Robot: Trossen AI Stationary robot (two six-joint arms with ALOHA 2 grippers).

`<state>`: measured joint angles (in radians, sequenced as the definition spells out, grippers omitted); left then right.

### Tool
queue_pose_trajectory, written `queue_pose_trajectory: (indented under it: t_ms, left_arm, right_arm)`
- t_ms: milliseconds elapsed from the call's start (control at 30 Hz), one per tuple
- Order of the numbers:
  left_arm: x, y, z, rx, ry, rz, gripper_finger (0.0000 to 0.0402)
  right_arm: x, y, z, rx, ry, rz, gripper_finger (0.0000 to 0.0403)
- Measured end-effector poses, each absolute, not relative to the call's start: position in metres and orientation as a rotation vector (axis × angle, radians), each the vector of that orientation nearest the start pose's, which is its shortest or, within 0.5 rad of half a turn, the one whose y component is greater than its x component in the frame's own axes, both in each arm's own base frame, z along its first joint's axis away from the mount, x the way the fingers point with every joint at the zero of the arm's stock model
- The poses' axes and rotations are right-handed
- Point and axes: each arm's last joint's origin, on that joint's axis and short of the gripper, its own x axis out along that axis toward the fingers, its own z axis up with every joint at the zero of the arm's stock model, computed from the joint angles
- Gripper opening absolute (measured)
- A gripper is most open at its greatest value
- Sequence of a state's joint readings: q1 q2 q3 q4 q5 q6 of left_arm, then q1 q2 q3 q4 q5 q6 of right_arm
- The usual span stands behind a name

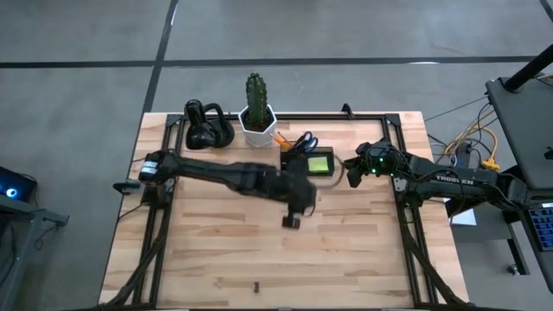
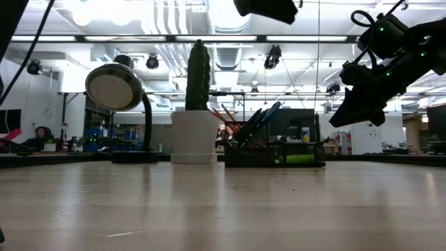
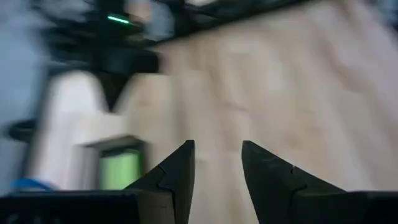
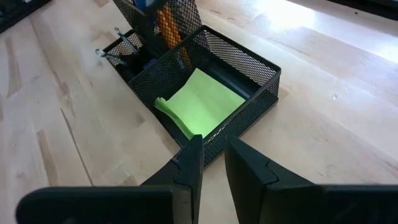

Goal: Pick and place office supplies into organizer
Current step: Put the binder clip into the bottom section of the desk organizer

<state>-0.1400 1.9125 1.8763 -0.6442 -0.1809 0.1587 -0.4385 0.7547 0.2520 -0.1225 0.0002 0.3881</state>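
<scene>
Organizer (image 1: pixel 308 159) at upper centre of the high view, beside cactus pot (image 1: pixel 257 126) and lamp (image 1: pixel 207 128).
Right wrist view shows the sticky-note pad (image 4: pixel 202 101) inside; left gripper (image 1: pixel 292 221) and right gripper (image 1: pixel 353 171) both parted, empty.

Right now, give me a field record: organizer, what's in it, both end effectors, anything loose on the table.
organizer: black mesh desk box, by white hexagonal cactus pot
contents: lime-green sticky-note pad in low compartment; blue-handled scissors, orange pencils in tall one
left end effector: open, empty, over table centre
right end effector: empty, beside organizer
loose: small dark item, near table edge
</scene>
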Motion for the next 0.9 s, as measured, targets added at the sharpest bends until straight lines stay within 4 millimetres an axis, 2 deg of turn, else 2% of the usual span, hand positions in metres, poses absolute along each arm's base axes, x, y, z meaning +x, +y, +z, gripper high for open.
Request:
queue_pose_trajectory:
  t_ms: [133, 533, 733, 900]
  left_arm:
    - [0.417, -0.083, 0.335, 0.202, 0.756, -0.125, 0.0117]
    - [0.388, -0.153, 0.313, -0.097, 0.938, -0.167, 0.0117]
    - [0.373, -0.179, 0.297, -0.251, 1.024, -0.105, 0.0117]
    - [0.362, -0.194, 0.285, -0.528, 1.104, 0.011, 0.0117]
  right_arm:
    - [0.136, -0.064, 0.162, 0.509, 0.527, -0.541, 0.0057]
    - [0.136, -0.064, 0.162, 0.511, 0.526, -0.542, 0.0057]
    - [0.136, -0.064, 0.162, 0.511, 0.526, -0.542, 0.0057]
    - [0.136, -0.064, 0.162, 0.511, 0.526, -0.542, 0.0057]
